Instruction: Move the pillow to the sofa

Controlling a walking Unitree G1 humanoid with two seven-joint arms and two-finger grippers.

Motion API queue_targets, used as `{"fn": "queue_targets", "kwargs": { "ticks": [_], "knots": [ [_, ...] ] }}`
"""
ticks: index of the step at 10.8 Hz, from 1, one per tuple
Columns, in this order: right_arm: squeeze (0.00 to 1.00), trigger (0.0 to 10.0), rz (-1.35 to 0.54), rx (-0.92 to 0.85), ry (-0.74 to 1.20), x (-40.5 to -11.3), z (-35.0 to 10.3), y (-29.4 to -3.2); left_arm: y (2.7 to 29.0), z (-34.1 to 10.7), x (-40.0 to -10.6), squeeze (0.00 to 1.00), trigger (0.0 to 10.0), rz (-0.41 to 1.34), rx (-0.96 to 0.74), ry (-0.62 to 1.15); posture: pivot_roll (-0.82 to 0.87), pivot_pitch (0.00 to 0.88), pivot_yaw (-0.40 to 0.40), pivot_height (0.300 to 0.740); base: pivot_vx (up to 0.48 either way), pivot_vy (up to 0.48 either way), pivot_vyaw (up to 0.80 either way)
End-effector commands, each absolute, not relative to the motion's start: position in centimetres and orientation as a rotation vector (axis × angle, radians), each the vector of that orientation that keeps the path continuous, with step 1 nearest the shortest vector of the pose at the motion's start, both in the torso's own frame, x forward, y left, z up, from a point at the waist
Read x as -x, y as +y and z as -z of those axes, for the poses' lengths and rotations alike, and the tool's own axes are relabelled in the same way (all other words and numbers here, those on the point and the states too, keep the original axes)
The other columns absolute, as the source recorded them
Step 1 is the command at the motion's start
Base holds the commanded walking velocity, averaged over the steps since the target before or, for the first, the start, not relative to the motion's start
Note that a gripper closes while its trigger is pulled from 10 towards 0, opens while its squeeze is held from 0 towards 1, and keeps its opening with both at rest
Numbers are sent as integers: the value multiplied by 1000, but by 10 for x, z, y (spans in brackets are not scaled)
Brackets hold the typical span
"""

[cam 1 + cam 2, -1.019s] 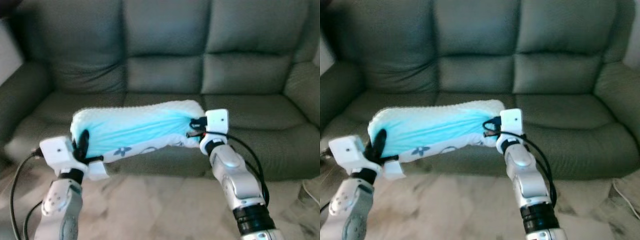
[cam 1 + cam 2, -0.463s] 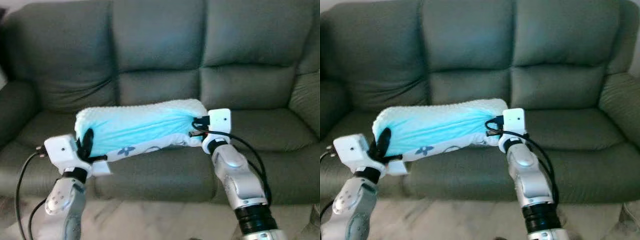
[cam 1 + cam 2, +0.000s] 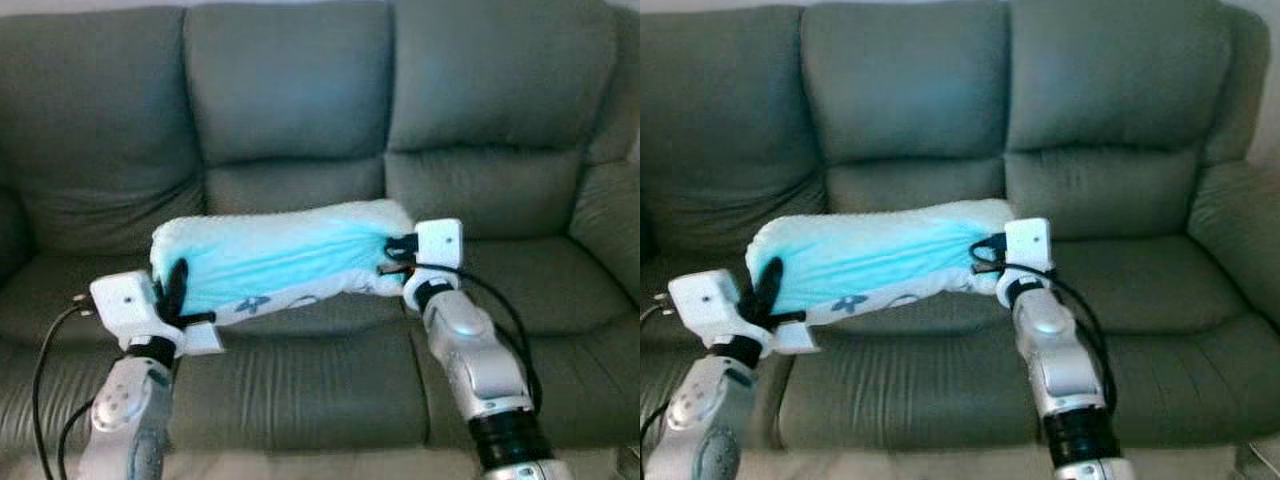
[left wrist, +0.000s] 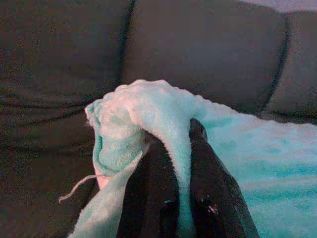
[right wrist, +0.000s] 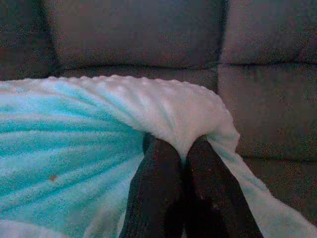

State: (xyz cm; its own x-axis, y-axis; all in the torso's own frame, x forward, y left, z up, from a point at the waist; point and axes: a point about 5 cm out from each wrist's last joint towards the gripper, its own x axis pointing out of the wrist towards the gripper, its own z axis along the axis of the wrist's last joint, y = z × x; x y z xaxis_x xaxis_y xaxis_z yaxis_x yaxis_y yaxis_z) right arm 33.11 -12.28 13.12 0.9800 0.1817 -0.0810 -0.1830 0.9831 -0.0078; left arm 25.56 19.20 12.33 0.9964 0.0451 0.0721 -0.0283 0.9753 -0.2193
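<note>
While both arms hold it up, the pillow [image 3: 275,258] hangs stretched above the sofa [image 3: 300,120] seat, turquoise with a fluffy white edge and flower prints. Left wrist view: the left tool [image 4: 176,144] is clamped on a bunched corner. Right wrist view: the right tool [image 5: 179,148] pinches the pillow's bumpy white edge.

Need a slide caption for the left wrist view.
Left gripper pinching the pillow's end before the sofa.

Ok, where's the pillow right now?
The pillow hangs between the left gripper and the right gripper, above the sofa seat's left-middle part.
</note>
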Motion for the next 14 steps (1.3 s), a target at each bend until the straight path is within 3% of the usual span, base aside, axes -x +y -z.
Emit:
{"fn": "queue_targets", "kwargs": {
  "ticks": [1, 4, 8, 14],
  "knots": [
    [0, 10000, -144, 26, 57, -333, -137, -135, 195, -127, -254, 0, 10000, -58, 221, -106, -201, 85, 43, 740, 0, 0, 0],
    [0, 10000, -151, 23, 62, -333, -136, -135, 204, -117, -257, 0, 10000, -163, 228, -19, -201, 80, 42, 740, 0, 0, 0],
    [0, 10000, -157, 20, 60, -334, -137, -134, 208, -116, -259, 0, 10000, -181, 224, -7, -200, 78, 42, 740, 0, 0, 0],
    [0, 10000, -146, 20, 60, -335, -137, -134, 203, -112, -259, 0, 10000, -157, 206, 33, -200, 87, 44, 740, 0, 480, 0]
  ]
}}
